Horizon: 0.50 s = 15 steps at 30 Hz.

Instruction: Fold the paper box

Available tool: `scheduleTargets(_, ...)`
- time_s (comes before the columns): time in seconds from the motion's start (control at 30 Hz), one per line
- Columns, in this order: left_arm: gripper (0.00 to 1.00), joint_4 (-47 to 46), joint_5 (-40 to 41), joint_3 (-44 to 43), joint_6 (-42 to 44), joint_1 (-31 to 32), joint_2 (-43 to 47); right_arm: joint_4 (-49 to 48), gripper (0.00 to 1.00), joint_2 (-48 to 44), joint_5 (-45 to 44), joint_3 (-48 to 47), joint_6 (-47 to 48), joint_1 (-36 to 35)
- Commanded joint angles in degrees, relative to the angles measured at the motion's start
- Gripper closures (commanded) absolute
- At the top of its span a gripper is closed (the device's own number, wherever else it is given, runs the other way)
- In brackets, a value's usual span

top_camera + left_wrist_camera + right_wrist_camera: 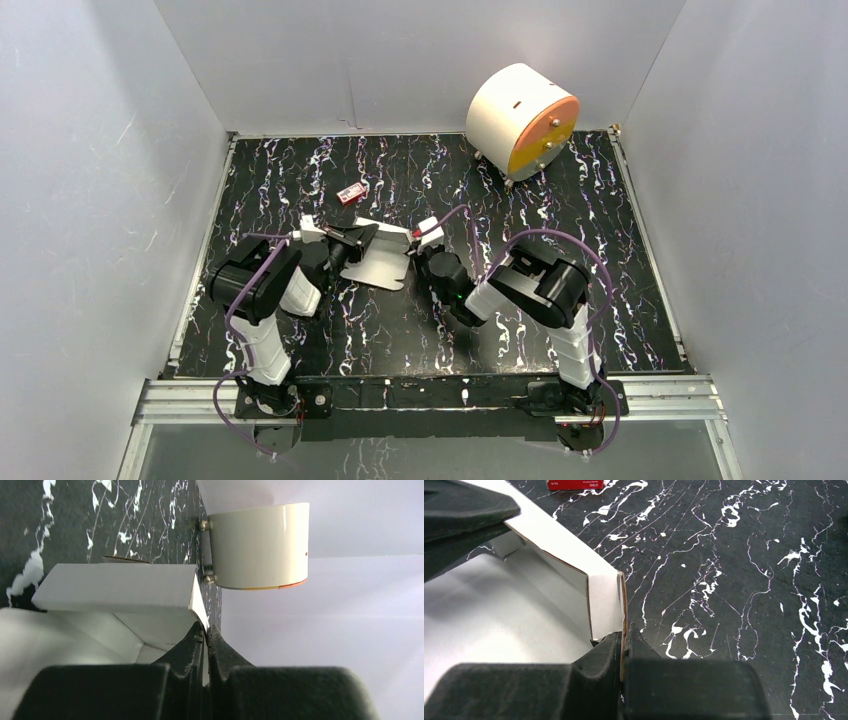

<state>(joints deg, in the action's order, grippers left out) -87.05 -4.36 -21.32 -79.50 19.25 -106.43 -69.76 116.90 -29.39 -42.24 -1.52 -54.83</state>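
White cardboard is lying partly folded near the middle of the black, white-veined tabletop [560,230], where the paper box [385,258] is being pinched from both sides by two robot arms. The left end effector [347,242] is gripping the box's left end and the right end effector [428,238] its right end. Between them, one long wall is standing up along the far side, while a flat panel with rounded corners is spreading across the tabletop toward the arms' bases.

Seen from the left wrist, the left end effector [206,636] is clamping its jaws tight on a thin flap of the paper box [115,587], with the upright wall stretching away to the left of the fingers. Seen from the right wrist, the right end effector [624,640] is likewise squeezing shut on a corner flap, whose brown cut edge is showing between the fingers. In that view the paper box [524,615] is opening out to the left, its wall running back toward the dark left end effector in the upper left corner.

A white drum with an orange face [522,118] is resting on its side at the far right of the tabletop, well apart from the box. A small red packet [351,193] is lying just beyond the box's left end, touching neither arm.
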Motion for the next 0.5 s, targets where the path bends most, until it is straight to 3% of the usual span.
scheduleTargets(0.0, 1.0, -4.45, -4.3, 3.21, 0.38, 4.23, 4.29, 7.65, 1.0, -0.26, -1.86, 1.18, -0.32, 0.98)
scheduleTargets(0.47, 0.99, -4.45, -4.16, 8.68, 1.65, 7.42, 7.12, 5.11, 1.0, -1.05, 2.94, 3.1, 1.43, 1.48)
